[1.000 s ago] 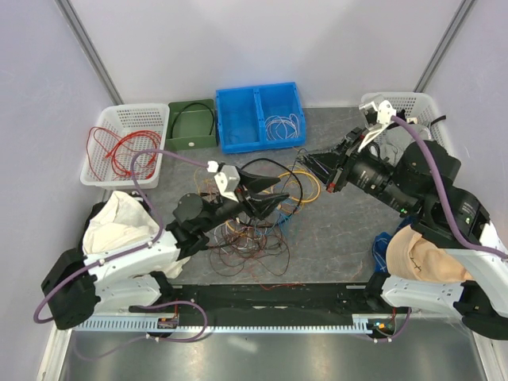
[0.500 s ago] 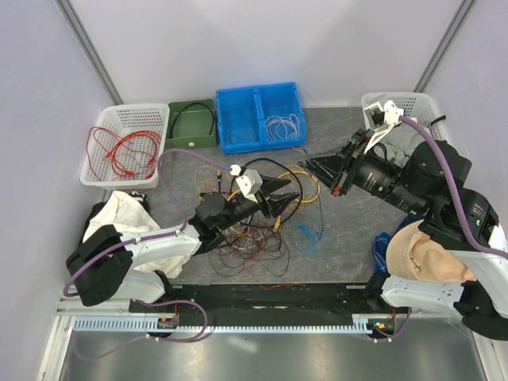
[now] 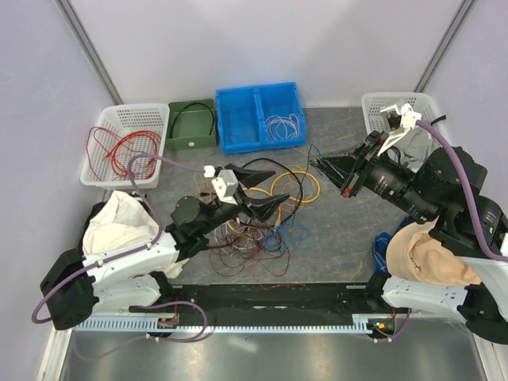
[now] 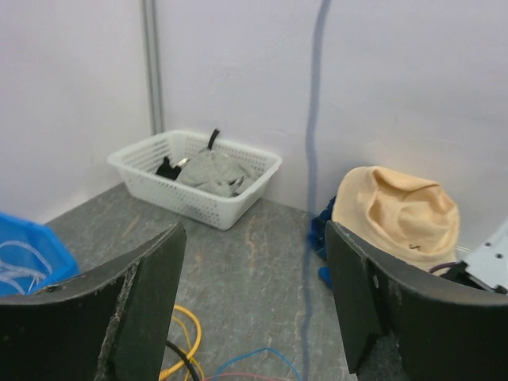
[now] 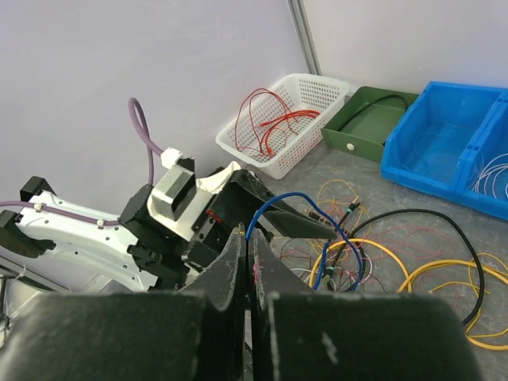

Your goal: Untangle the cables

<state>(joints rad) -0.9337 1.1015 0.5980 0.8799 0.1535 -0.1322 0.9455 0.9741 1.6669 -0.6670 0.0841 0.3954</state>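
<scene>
So, it's a grey stone-look surface (image 3: 349, 230) boxed in by plain pale walls (image 3: 238, 40). Along the far edge there's a white basket (image 3: 99, 131) with red wires (image 3: 119, 151), a green bin (image 3: 176, 135) and a blue bin (image 3: 258, 103). A second basket (image 3: 373, 107) sits in the right corner with grey cloth in it.

The cables (image 3: 254, 226) are heaped mid-surface, in front of the blue bin. Yellow loops and a black one lie on the far side, with thin brown and red stuff nearer the arms. The right fingers (image 5: 234, 262) are clenched on a blue strand (image 4: 309, 198) that runs from the heap up to them. The left fingers (image 4: 151, 286) are spread wide with nothing in them, hanging over the heap.

Versus half a second back, the left arm (image 3: 127, 258) has pulled back to the left; its fingers were further right over the heap. The right fingers have backed off a bit to the right. The blue curl lying on the surface has slid left toward the heap.
</scene>
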